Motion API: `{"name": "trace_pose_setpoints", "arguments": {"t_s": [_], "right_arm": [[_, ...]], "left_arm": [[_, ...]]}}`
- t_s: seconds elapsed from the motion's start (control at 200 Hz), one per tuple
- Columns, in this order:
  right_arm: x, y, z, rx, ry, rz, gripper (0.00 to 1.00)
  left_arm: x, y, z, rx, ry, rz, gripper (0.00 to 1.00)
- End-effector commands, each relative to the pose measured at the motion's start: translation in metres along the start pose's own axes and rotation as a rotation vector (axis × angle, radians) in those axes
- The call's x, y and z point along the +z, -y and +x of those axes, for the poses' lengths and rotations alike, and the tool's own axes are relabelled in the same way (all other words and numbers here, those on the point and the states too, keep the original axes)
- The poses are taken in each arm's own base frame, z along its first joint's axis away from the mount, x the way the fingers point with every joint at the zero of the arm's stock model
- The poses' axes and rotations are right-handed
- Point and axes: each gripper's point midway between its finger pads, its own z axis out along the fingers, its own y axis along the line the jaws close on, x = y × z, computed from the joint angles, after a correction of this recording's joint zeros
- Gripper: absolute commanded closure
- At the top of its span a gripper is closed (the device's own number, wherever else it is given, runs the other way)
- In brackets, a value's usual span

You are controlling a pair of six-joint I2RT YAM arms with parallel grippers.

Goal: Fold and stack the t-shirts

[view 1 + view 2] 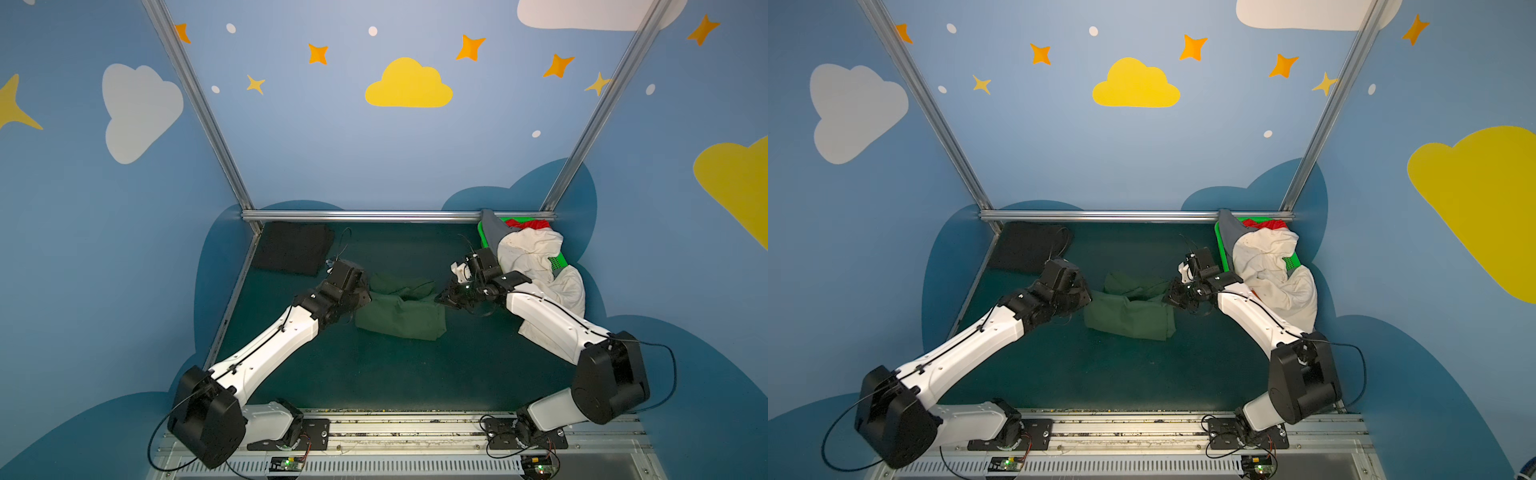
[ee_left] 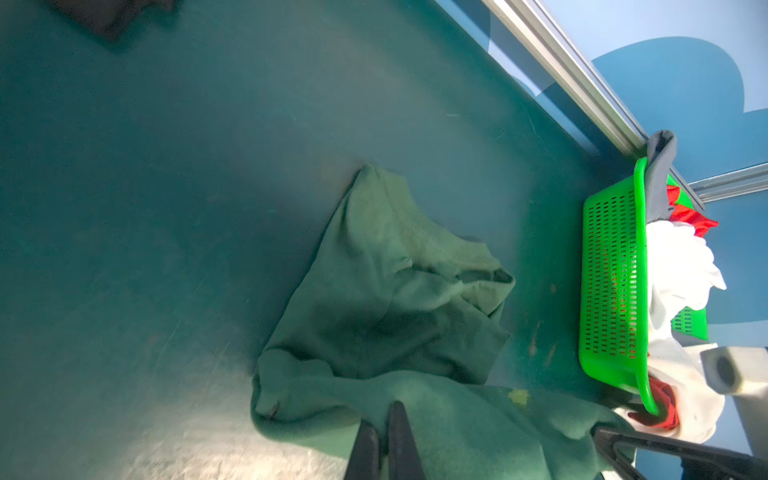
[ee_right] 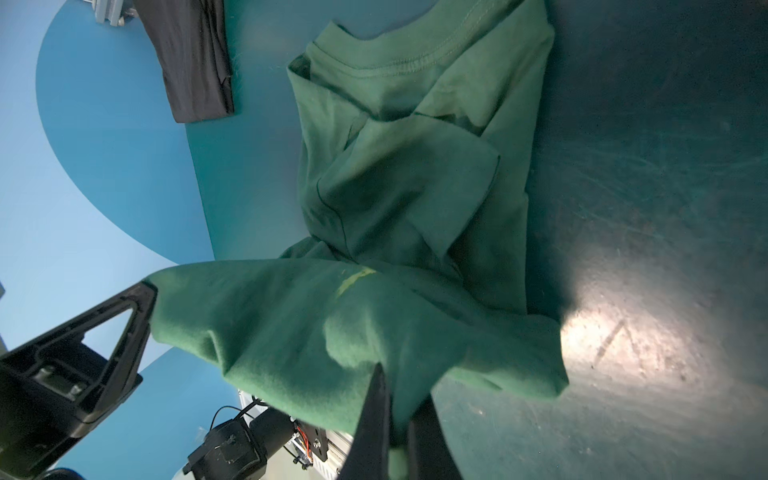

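Note:
A dark green t-shirt (image 1: pixel 399 309) (image 1: pixel 1129 311) lies bunched mid-table, its collar (image 3: pixel 399 62) towards the back. My left gripper (image 1: pixel 364 293) (image 2: pixel 384 415) is shut on the shirt's left edge. At the opposite edge my right gripper (image 1: pixel 439 297) (image 3: pixel 395 386) is shut on the cloth too. A band of green cloth (image 2: pixel 457 411) hangs raised between them. A folded black t-shirt (image 1: pixel 293 249) (image 3: pixel 191 62) sits at the back left corner. Cream-white (image 1: pixel 536 257), red (image 1: pixel 534 224) and grey (image 1: pixel 492 232) t-shirts are heaped in the basket.
The bright green mesh basket (image 2: pixel 611 282) (image 1: pixel 559 262) stands at the back right corner, close behind my right wrist, with cream cloth spilling over its near side. Aluminium rails (image 1: pixel 365 215) and blue walls bound the teal table (image 1: pixel 374 374).

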Motion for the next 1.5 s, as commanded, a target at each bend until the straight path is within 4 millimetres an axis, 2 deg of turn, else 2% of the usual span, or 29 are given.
{"name": "trace_pose_setpoints", "arguments": {"t_s": [0.0, 0.21, 0.43, 0.626, 0.661, 0.686, 0.706, 0.771, 0.801, 0.851, 0.906, 0.971, 1.041, 1.156, 1.241, 1.321, 1.497], "right_arm": [[-0.004, -0.012, -0.016, -0.031, 0.014, -0.037, 1.0], [0.011, -0.002, -0.041, 0.016, -0.02, -0.053, 1.0], [0.027, 0.008, -0.061, 0.02, -0.052, -0.028, 1.0], [0.041, 0.012, -0.077, 0.03, -0.065, -0.016, 1.0], [0.043, 0.014, -0.08, 0.033, -0.066, -0.009, 0.97], [0.045, 0.015, -0.082, 0.032, -0.067, -0.008, 0.95], [0.046, 0.015, -0.083, 0.03, -0.068, -0.007, 0.91], [0.049, 0.021, -0.087, 0.023, -0.064, 0.026, 0.57], [0.048, 0.026, -0.088, 0.02, -0.06, 0.056, 0.44], [0.044, 0.034, -0.089, -0.005, -0.042, 0.137, 0.31], [0.036, 0.036, -0.088, -0.065, -0.026, 0.206, 0.17], [0.025, 0.037, -0.084, -0.114, -0.012, 0.264, 0.13], [0.016, 0.037, -0.078, -0.146, 0.009, 0.293, 0.13], [0.012, 0.029, -0.066, -0.187, 0.018, 0.278, 0.12], [0.015, 0.022, -0.054, -0.226, -0.003, 0.266, 0.12], [0.02, 0.024, -0.048, -0.232, -0.027, 0.291, 0.12], [0.032, 0.019, -0.044, -0.239, -0.049, 0.243, 0.13]], "left_arm": [[0.005, 0.009, -0.014, 0.007, -0.004, 0.012, 0.96], [0.03, 0.011, -0.03, -0.017, -0.037, 0.007, 0.96], [0.063, 0.006, -0.029, -0.044, -0.134, -0.018, 0.96], [0.089, 0.001, -0.039, -0.041, -0.158, -0.055, 0.96], [0.094, 0.0, -0.041, -0.041, -0.156, -0.063, 0.95], [0.098, -0.003, -0.046, -0.048, -0.149, -0.072, 0.91], [0.101, -0.004, -0.048, -0.053, -0.148, -0.074, 0.84], [0.115, -0.003, -0.064, -0.028, -0.122, -0.042, 0.48], [0.121, -0.005, -0.071, 0.003, -0.111, -0.044, 0.36], [0.128, -0.02, -0.082, 0.013, -0.122, -0.103, 0.26], [0.126, -0.029, -0.094, 0.015, -0.124, -0.126, 0.16], [0.114, -0.033, -0.105, 0.028, -0.08, -0.121, 0.05], [0.099, -0.032, -0.108, 0.05, -0.045, -0.111, 0.0], [0.083, -0.034, -0.091, 0.036, -0.053, -0.085, 0.0], [0.078, -0.045, -0.067, 0.004, -0.092, -0.083, 0.0], [0.075, -0.049, -0.045, -0.039, -0.13, -0.051, 0.0], [0.064, -0.043, 0.0, -0.059, -0.181, 0.022, 0.01]]}}
